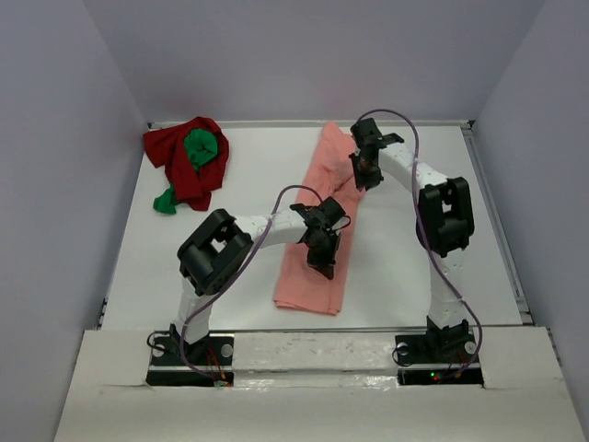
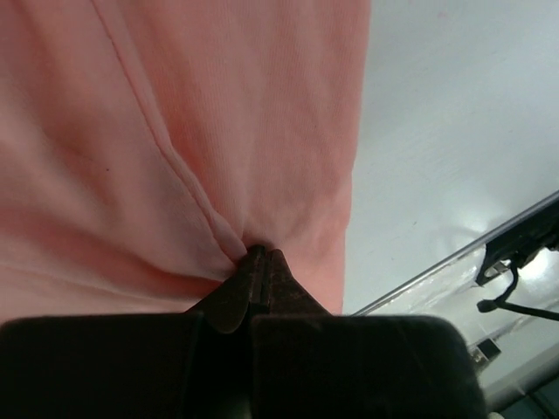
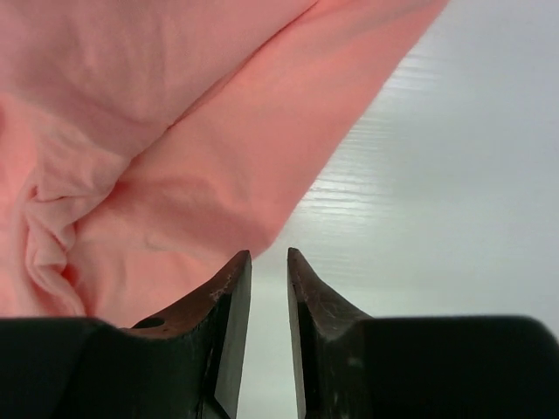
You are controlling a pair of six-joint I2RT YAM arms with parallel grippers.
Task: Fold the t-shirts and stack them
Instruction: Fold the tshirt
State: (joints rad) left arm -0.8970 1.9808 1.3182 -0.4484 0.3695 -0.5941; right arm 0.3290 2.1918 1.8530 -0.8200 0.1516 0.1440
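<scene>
Jaws: left pinches salmon-pink t-shirt (image 2: 218, 131) | right parted | t-shirts (image 1: 184, 175): 3

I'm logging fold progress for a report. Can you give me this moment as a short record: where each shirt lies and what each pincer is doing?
pink shirt: long narrow strip, middle of the table
red shirt: crumpled heap, far left corner
green shirt: bunched on the red shirt, a piece poking out at its near edge
left pincer: shut on a pinch of pink shirt, near half of the strip
right pincer: narrowly open, nothing between the fingers, at the strip's far end by its edge
stack: not yet begun
</scene>
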